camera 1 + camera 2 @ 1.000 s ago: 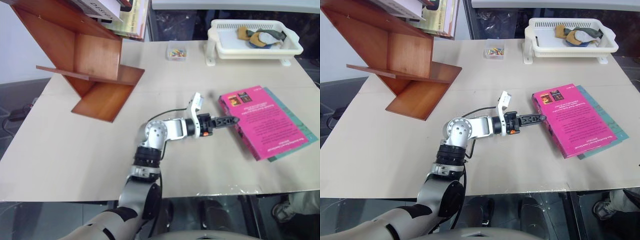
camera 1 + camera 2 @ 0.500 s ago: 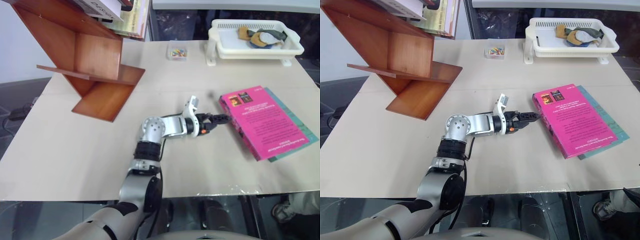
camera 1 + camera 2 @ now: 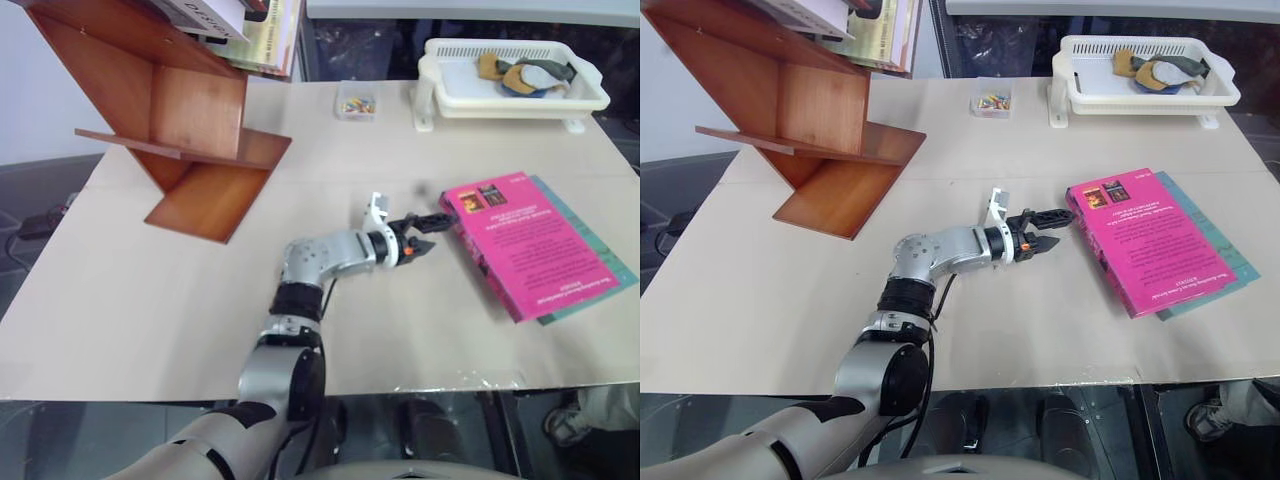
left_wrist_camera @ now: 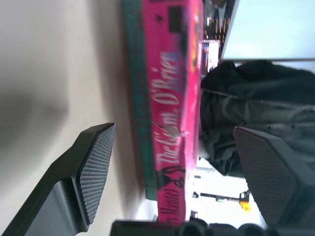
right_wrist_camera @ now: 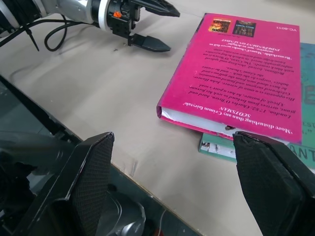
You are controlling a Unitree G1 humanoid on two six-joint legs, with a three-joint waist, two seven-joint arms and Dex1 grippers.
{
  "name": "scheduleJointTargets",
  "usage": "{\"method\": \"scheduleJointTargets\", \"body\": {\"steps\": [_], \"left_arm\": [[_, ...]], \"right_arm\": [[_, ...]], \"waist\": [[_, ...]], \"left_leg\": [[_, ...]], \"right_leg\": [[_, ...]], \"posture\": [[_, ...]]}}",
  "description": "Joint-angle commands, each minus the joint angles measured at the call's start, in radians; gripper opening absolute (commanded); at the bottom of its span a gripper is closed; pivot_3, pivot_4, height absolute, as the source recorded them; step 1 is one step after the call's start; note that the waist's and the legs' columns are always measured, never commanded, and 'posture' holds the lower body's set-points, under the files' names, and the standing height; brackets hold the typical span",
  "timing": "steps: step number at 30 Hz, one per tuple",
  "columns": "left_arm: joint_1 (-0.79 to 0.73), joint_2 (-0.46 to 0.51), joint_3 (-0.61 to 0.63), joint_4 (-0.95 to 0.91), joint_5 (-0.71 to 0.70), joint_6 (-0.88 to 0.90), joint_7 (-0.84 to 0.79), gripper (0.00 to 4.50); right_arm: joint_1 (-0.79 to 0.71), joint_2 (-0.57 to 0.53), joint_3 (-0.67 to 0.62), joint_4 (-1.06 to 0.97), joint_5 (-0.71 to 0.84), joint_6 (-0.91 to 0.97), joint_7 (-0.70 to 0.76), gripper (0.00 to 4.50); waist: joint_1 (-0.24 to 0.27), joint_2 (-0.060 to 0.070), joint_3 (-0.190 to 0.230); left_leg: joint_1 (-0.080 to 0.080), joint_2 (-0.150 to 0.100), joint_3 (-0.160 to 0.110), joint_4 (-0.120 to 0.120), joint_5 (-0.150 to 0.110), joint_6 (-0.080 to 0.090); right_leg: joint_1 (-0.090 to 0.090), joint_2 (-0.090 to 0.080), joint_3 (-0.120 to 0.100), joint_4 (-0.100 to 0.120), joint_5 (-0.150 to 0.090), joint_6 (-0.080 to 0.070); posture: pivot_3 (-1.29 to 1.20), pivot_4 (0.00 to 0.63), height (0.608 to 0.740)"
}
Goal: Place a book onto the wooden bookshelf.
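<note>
Near edge: my right gripper, jaws spread, holding nothing, above the beige surface. Mid-surface: my left gripper, jaws spread, empty, just beside the spine of the thick bright pink book, which lies flat atop a teal book. Far left: large reddish-brown wooden bookshelf. Far right: white plastic basket tray.

Beige desk fills most of the scene, a seam crossing its top. Grey floor left of it, dark cables lying there. White wall at far left. Dark glossy floor below the desk's near edge. Even, bright light.
</note>
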Motion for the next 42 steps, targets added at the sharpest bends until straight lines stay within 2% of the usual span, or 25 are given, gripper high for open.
{"method": "scheduleJointTargets", "body": {"steps": [1, 10, 17, 24, 30, 36, 42], "left_arm": [[-0.072, -0.292, -0.043, -0.061, -0.057, -0.007, -0.027, 4.23], [-0.084, -0.254, -0.114, -0.054, -0.103, 0.009, -0.054, 4.23], [-0.115, -0.211, -0.101, -0.015, -0.129, 0.019, -0.076, 4.23], [-0.138, -0.23, -0.104, 0.007, -0.139, 0.03, -0.094, 4.23], [-0.128, -0.198, -0.111, -0.02, -0.133, 0.038, -0.103, 4.23], [-0.09, -0.028, -0.194, -0.198, 0.008, 0.001, -0.231, 4.23], [0.01, 0.257, -0.361, -0.473, 0.32, -0.159, -0.45, 4.23]], "right_arm": [[-0.003, -0.008, -0.032, 0.007, 0.009, -0.001, 0.008, 3.93], [-0.046, -0.011, 0.017, 0.016, -0.015, -0.01, -0.003, 3.93], [-0.052, -0.002, 0.023, 0.009, -0.017, -0.007, -0.004, 3.93], [-0.049, 0.011, 0.029, -0.001, -0.019, -0.011, -0.008, 3.93], [-0.051, 0.008, 0.04, 0.009, -0.028, -0.011, -0.001, 3.93], [-0.097, -0.049, 0.059, 0.044, -0.031, 0.008, 0.002, 3.93], [-0.134, -0.068, 0.097, 0.08, -0.045, 0.007, 0.007, 3.93]], "waist": [[0.0, 0.0, 0.0], [-0.001, 0.0, 0.0], [-0.001, 0.0, 0.0], [-0.001, 0.0, 0.0], [-0.001, 0.0, 0.0], [-0.004, 0.0, 0.0], [-0.012, 0.002, -0.001]], "left_leg": [[0.0, 0.0, 0.0, 0.0, 0.0, 0.0], [0.0, 0.0, 0.0, 0.0, 0.0, 0.0], [0.0, 0.0, 0.0, 0.0, 0.0, 0.0], [0.0, 0.0, 0.0, 0.0, 0.0, 0.0], [0.0, 0.0, 0.0, 0.0, 0.0, 0.0], [0.0, 0.0, 0.001, 0.0, 0.0, 0.0], [0.002, 0.001, 0.002, -0.001, 0.0, 0.0]], "right_leg": [[0.0, 0.0, 0.0, 0.0, 0.0, 0.0], [0.0, 0.0, 0.0, 0.0, 0.0, 0.0], [0.0, 0.0, 0.0, 0.0, 0.0, 0.0], [0.0, 0.001, 0.0, 0.0, 0.0, 0.0], [0.0, 0.0, 0.0, 0.0, 0.0, 0.0], [0.0, 0.002, 0.0, 0.0, 0.0, 0.0], [0.0, 0.005, 0.003, 0.0, 0.0, 0.0]], "posture": [[0.0, 0.15, 0.74], [0.0, 0.15, 0.74], [0.0, 0.15, 0.74], [0.0, 0.15, 0.74], [0.0, 0.15, 0.74], [0.0, 0.15, 0.74], [0.0, 0.15, 0.74]]}}
